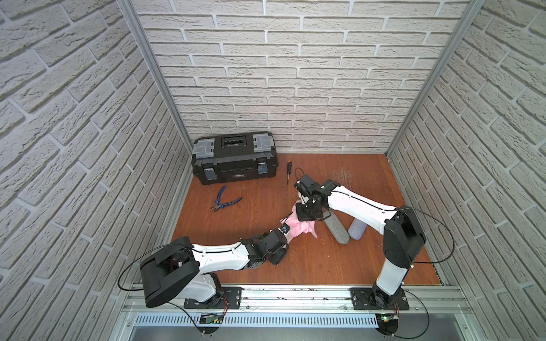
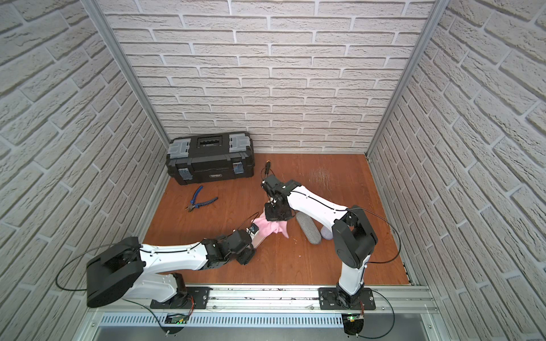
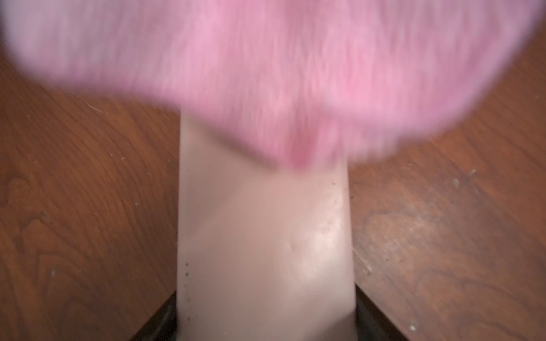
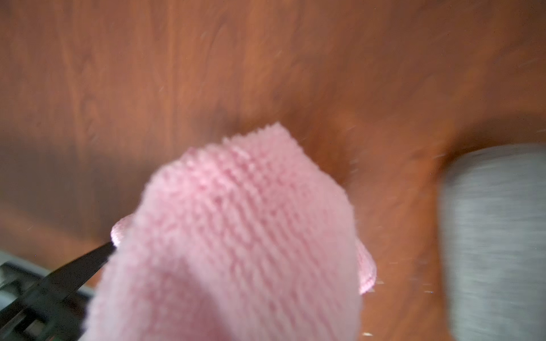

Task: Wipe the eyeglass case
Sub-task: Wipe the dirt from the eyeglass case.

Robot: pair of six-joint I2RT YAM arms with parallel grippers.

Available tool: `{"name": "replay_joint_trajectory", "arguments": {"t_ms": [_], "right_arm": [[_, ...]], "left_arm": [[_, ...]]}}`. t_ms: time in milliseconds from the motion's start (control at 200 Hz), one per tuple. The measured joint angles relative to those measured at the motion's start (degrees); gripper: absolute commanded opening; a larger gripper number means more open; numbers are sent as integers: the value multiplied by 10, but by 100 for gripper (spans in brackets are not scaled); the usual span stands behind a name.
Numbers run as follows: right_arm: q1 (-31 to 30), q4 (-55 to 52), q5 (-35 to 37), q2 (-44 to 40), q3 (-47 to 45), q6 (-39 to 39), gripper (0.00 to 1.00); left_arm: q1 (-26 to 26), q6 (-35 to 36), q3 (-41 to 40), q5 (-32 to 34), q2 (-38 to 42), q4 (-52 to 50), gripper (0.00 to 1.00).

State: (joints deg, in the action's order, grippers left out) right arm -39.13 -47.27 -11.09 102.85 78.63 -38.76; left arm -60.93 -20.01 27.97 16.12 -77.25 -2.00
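Between the jaws of the left gripper (image 3: 266,310): pale eyeglass case (image 3: 266,236), pinched at both flanks near one end, with the rest sticking out ahead of the fingers. Cannot tell whether its far end rests on the table (image 1: 325,265). That far end lies under the pink cloth (image 3: 266,73). The right gripper (image 1: 304,218) points down and is pressed together on a bunch of the cloth. Both its fingers are hidden by the fabric in the right wrist view.

Risks (judgement):
- The case is held at one end only, so downward wiping pressure at the free end could lever it out of the jaws or twist it.
- The cloth is bunched, so hard fingertips may meet the case instead of fabric.
- The loose cloth corner trails toward the two grey pouches (image 1: 336,227) just beyond the right gripper and could drag or snag there.

Around: the toolbox (image 1: 235,156) is well beyond both grippers, by the back wall. The pliers (image 1: 224,200) lie between it and the left gripper. The screwdriver (image 1: 288,171) is just past the right gripper. Only the cloth and the case lie between the two grippers; nothing blocks the stroke.
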Motion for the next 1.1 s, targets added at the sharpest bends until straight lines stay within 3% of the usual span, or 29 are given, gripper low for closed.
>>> {"name": "replay_joint_trajectory", "arguments": {"t_ms": [80, 190, 360, 430, 530, 690, 800, 865, 995, 1035, 1100], "right_arm": [[-13, 43, -71, 20, -37, -31, 2], [7, 17, -92, 65, -16, -12, 2], [50, -74, 151, 73, 83, 65, 2], [47, -90, 179, 68, 117, 80, 2], [21, -76, 117, 54, 118, 71, 2], [-5, 10, -57, 64, 39, 9, 2], [12, 3, -102, 95, 43, 17, 2], [36, -27, -64, 101, 60, 40, 2], [73, -96, 126, 102, 115, 89, 2], [76, -111, 153, 101, 135, 99, 2], [66, -116, 138, 95, 157, 105, 2]], "left_arm": [[-4, -2, -3, 8, 3, 2, 41], [-11, -3, -6, 17, 5, -1, 41], [-30, -7, -6, 46, 5, -5, 41], [-41, -11, -6, 61, 3, -6, 41], [-56, -17, 1, 85, -7, -12, 42], [-84, -26, 11, 132, -23, -21, 43], [-97, -39, 13, 150, -30, -23, 43], [-102, -43, 14, 158, -32, -23, 43], [-109, -42, 14, 167, -33, -23, 44], [-109, -42, 14, 167, -33, -23, 44], [-110, -42, 14, 167, -33, -23, 44]]}}
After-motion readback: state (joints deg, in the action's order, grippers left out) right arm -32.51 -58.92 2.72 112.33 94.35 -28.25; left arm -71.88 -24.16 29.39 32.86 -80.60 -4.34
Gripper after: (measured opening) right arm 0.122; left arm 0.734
